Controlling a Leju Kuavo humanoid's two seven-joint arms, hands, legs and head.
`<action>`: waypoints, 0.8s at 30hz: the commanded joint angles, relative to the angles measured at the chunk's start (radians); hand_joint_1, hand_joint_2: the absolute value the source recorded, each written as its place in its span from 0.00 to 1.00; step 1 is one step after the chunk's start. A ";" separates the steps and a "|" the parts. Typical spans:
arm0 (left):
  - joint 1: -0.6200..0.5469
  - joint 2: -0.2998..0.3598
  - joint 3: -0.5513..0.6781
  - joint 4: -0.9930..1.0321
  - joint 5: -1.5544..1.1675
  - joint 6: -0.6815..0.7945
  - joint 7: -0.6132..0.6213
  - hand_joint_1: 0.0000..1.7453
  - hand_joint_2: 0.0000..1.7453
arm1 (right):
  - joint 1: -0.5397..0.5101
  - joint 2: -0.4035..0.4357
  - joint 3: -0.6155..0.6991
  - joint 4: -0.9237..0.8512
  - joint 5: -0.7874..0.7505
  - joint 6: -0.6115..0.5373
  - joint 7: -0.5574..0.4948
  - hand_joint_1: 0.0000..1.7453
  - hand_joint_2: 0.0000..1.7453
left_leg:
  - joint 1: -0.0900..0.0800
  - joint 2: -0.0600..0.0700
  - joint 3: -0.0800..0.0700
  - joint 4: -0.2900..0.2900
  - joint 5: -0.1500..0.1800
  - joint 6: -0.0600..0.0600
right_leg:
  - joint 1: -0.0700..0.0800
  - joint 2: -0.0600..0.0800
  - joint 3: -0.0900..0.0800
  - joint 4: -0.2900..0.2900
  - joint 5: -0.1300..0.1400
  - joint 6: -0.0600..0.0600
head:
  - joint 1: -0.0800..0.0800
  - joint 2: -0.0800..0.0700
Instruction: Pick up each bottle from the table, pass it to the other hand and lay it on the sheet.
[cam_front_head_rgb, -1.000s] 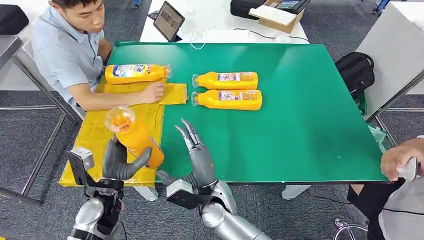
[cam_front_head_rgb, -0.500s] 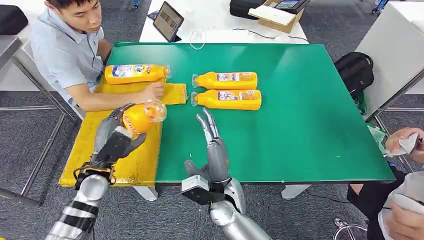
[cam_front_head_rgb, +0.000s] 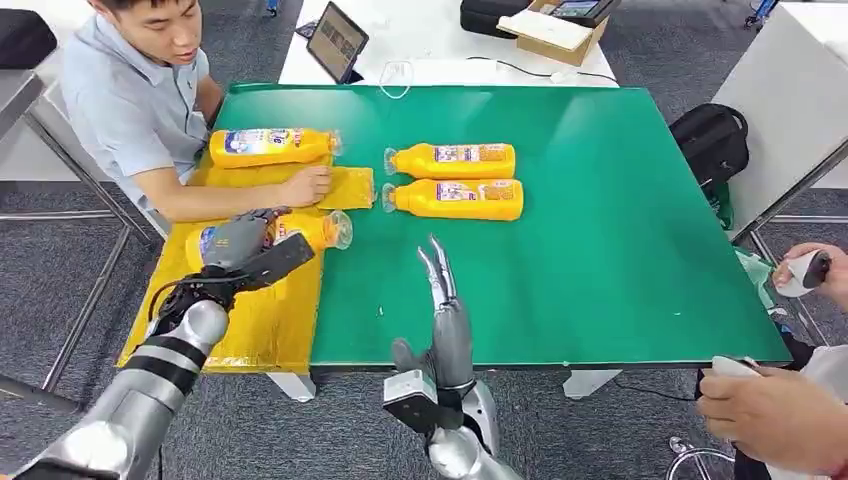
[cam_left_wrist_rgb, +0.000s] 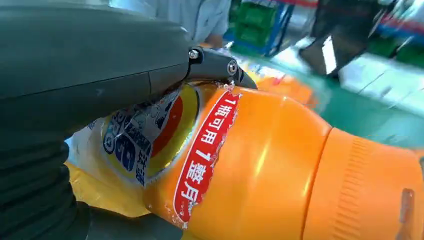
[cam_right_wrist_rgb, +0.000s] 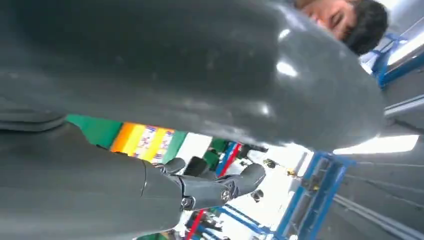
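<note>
At the left of the head view we see the yellow sheet (cam_front_head_rgb: 260, 320) draped over the left end of the green table (cam_front_head_rgb: 600, 250); at its upper end a seated person's hand (cam_front_head_rgb: 305, 185) rests on the cloth, and just above that hand a first bottle (cam_front_head_rgb: 270, 146) lies with its long axis across the frame, cap to the right; lower on the sheet our left hand (cam_front_head_rgb: 245, 252) grips a second bottle, the held bottle (cam_front_head_rgb: 300, 230), from the side, and it too lies crosswise, clear cap pointing right toward the green; whether it touches the cloth we cannot tell from here. The left wrist view adds what the head view hides: the thumb and dark fingers (cam_left_wrist_rgb: 220, 67) wrapped over the label, red and blue print on the orange body (cam_left_wrist_rgb: 280, 165). Toward the centre, two more bottles lie side by side on the green, the farther (cam_front_head_rgb: 452, 160) and the nearer (cam_front_head_rgb: 455, 199), both crosswise with caps to the left; below them our right hand (cam_front_head_rgb: 447, 320) holds nothing, fingers straight and pointing up the frame; the right wrist view shows its fingertips (cam_right_wrist_rgb: 250, 175) apart and a striped label beyond. At the lower right, another person's hand (cam_front_head_rgb: 770, 410) holds a small object.
</note>
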 joint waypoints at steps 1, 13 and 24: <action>-0.175 0.026 -0.034 0.351 -0.006 -0.124 -0.022 1.00 1.00 | 0.031 -0.014 -0.078 0.051 0.005 -0.003 0.001 0.00 0.00 | 0.001 0.000 0.003 0.000 -0.001 -0.001 | 0.001 0.000 0.003 0.000 -0.001 -0.001 | 0.000 0.000; -0.196 0.027 -0.070 0.390 -0.031 -0.174 -0.017 0.92 1.00 | 0.007 -0.010 -0.064 0.078 -0.007 -0.003 0.001 0.00 0.00 | 0.000 0.001 0.003 0.000 -0.001 -0.001 | 0.000 0.001 0.002 0.001 -0.001 -0.001 | 0.000 0.000; -0.060 -0.065 0.216 0.106 0.537 -0.368 -0.144 0.00 1.00 | 0.019 0.003 -0.104 0.087 0.024 -0.003 0.001 0.00 0.00 | 0.000 0.000 0.004 0.000 -0.001 -0.001 | 0.001 0.000 0.004 0.000 -0.001 -0.001 | 0.000 0.000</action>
